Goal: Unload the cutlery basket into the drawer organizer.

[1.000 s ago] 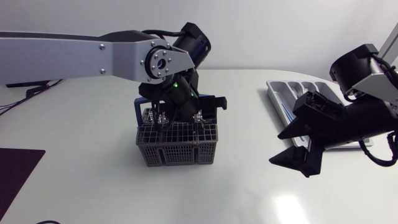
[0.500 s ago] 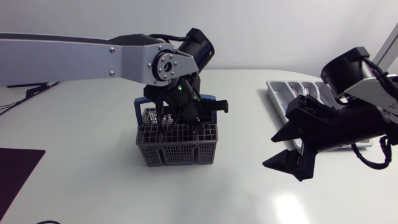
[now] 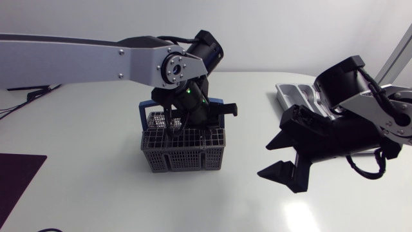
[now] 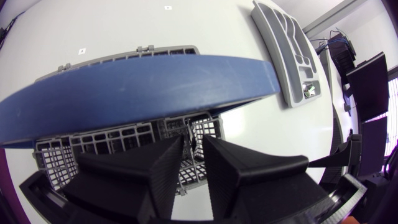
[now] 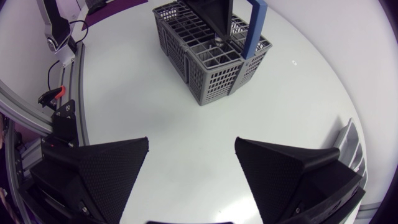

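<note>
One cutlery basket (image 3: 183, 149) of grey plastic lattice, boxy, divided into small square cells, crossed by a smooth blue arched handle (image 3: 222, 107), upright on the glossy white table (image 3: 96, 193). One drawer organizer (image 3: 293, 93), a pale grey moulded tray with long curved compartments, well apart to the right of the basket, largely hidden behind the right arm in the head view. In the left wrist view, one small shiny metal piece (image 4: 310, 90) at the organizer's end, too small to name. Two matte black grippers on arms of silver-grey links and black joints. Left gripper (image 4: 193, 163) lowered straight into the top of the basket, just beside the handle and over the open cells; impossible to tell whether clamped on anything there. Right gripper (image 3: 265, 161) above the table between basket and organizer, its two broad, finely ribbed wedges spread wide with nothing between them. One dark purple flat mat (image 3: 19, 183) well to the left of the basket, cut off at the edge. Contents of the basket cells hard to make out, partly hidden behind the left arm.
</note>
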Motion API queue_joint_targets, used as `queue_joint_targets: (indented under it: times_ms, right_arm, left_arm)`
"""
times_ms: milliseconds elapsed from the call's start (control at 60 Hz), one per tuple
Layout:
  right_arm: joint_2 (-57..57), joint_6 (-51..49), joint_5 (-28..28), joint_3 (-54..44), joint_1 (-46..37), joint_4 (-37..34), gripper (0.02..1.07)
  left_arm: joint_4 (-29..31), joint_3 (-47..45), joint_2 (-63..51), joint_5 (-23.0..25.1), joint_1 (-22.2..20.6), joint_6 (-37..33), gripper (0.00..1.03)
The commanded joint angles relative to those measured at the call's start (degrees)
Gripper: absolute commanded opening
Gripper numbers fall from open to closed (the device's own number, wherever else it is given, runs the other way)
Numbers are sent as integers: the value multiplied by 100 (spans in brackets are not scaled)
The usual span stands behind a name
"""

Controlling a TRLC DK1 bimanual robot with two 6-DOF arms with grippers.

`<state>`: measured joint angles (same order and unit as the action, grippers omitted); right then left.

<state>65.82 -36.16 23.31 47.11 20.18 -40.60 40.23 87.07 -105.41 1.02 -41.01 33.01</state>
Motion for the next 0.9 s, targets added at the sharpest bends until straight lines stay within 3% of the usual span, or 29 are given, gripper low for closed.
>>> queue_joint_targets:
  times_ms: [0,333,883]
  right_arm:
    - [133,171,-11,-159,91,78,102]
    - [212,312,-143,-220,293,237,102]
    - [247,505,-354,-299,583,430,102]
  left_arm:
    - [55,144,-121,21,-12,91,24]
    - [55,109,-129,21,-29,135,15]
    - [55,21,-68,21,-38,144,10]
